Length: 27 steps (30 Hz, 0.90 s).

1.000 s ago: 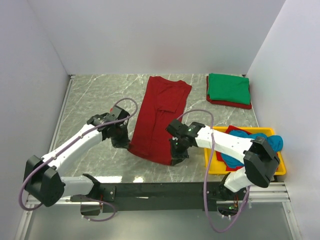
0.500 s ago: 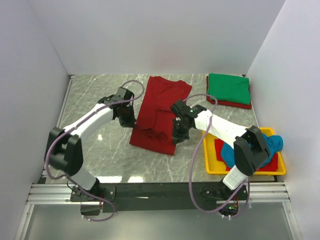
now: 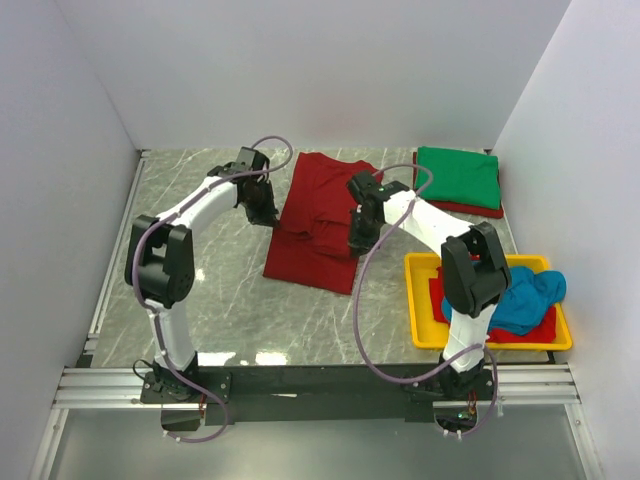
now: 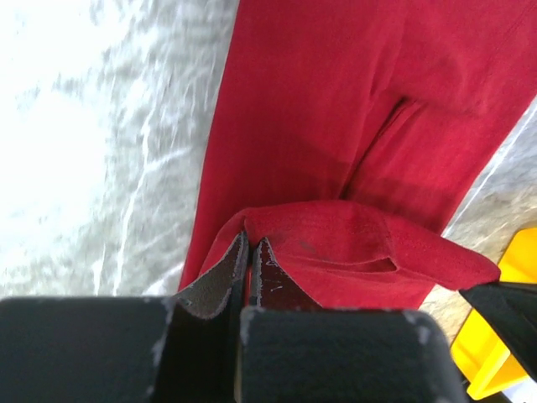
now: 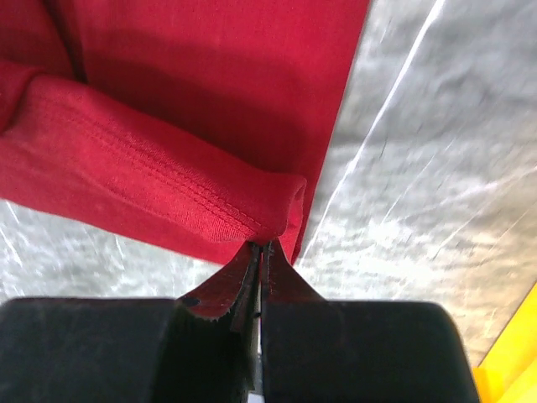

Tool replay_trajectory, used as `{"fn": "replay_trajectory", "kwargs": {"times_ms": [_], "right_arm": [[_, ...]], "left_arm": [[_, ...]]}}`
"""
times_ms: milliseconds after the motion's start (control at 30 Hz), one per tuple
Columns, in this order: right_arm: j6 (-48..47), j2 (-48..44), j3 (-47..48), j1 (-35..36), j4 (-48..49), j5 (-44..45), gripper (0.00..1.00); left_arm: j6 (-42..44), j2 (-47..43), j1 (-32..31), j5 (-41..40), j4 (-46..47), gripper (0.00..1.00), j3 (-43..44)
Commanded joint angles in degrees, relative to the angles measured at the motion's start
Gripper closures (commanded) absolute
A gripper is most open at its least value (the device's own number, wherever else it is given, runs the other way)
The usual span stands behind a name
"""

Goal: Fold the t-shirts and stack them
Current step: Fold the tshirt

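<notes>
A dark red t-shirt [image 3: 322,205] lies lengthwise on the marble table, its near part lifted and doubled back over itself. My left gripper [image 3: 270,212] is shut on the shirt's left hem corner [image 4: 252,231]. My right gripper [image 3: 357,240] is shut on the right hem corner [image 5: 273,231]. Both hold the cloth over the shirt's middle. A folded green t-shirt [image 3: 458,176] rests on a folded red one [image 3: 462,208] at the back right. A teal blue t-shirt [image 3: 520,300] lies crumpled in the yellow tray [image 3: 418,300] over more red cloth.
White walls close in the table on the left, back and right. The yellow tray sits at the near right, close to the right arm's base. Bare marble [image 3: 200,280] lies left of the red shirt.
Both grippers have carried the shirt's near hem away from the table's front edge toward the back, folding the shirt over itself. The arms have stretched out farther.
</notes>
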Motion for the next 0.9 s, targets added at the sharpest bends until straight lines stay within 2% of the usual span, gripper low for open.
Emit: {"fn": "replay_trajectory", "kwargs": {"times_ms": [0,367,867], "right_arm": [[-1.91,2.26,4.09,-1.63,-2.07,1.61,1.00],[-2.70,7.18,8.31,-4.98,-2.77,0.99,1.00],[-3.49,12.63,13.67,-7.26,-3.21,1.08,1.00]], "left_arm": [[2.69,2.32,1.16,3.76,1.27,0.99,5.12],[4.54,10.76,2.48,5.88,0.40,1.00,12.60],[4.37,15.51,3.27,6.94,0.22,1.00,16.82]]}}
